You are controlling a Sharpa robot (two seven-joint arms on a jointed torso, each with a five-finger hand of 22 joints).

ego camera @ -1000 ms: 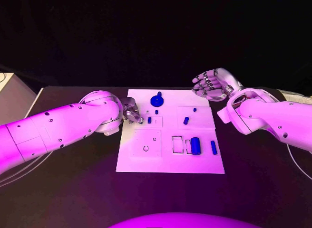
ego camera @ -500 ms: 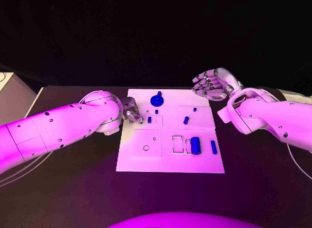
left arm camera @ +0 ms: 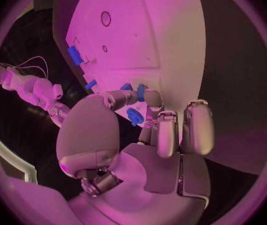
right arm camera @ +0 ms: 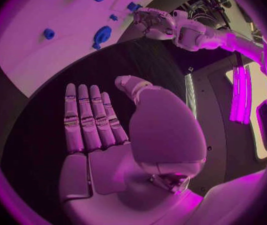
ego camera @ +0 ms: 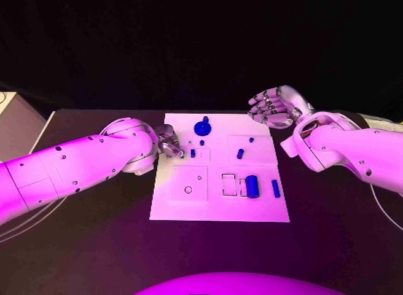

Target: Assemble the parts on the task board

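The white task board (ego camera: 215, 206) lies mid-table. On it are a round blue disc (ego camera: 203, 129), a thick blue cylinder (ego camera: 252, 187), a slim blue bar (ego camera: 275, 188) and several small blue parts. My left hand (ego camera: 169, 142) is at the board's left edge. In the left wrist view its thumb and a fingertip (left arm camera: 153, 101) hover part open above a small blue part (left arm camera: 140, 92), which still sits on the board (ego camera: 191, 153). My right hand (ego camera: 273, 107) hovers off the board's far right corner. Its fingers (right arm camera: 86, 117) are straight and close together, and it holds nothing.
A pale box (ego camera: 7, 126) stands at the table's left edge. The black table (ego camera: 95, 246) surrounds the board. The right wrist view also shows the board (right arm camera: 58, 15), the disc (right arm camera: 101, 35) and my left hand (right arm camera: 155, 22).
Almost nothing has changed. My left hand stays above the small blue part. My right hand has stayed in place.
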